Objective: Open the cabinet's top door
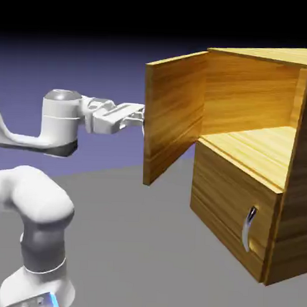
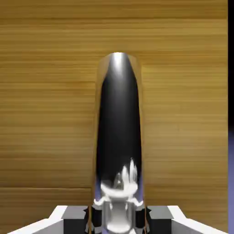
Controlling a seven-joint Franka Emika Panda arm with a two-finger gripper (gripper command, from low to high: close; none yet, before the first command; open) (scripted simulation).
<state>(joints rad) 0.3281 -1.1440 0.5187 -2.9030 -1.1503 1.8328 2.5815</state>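
Jaws of the gripper (image 2: 117,220) pinch the handle (image 2: 119,123); top door (image 1: 173,119) swung wide, its free edge toward the arm (image 1: 60,118), open air beneath its bottom edge.

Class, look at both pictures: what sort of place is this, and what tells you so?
Most likely a simulated robot test scene: a white robot arm, a boxy wood-grain cabinet with its top door open, and a plain blue-violet backdrop without any room detail.
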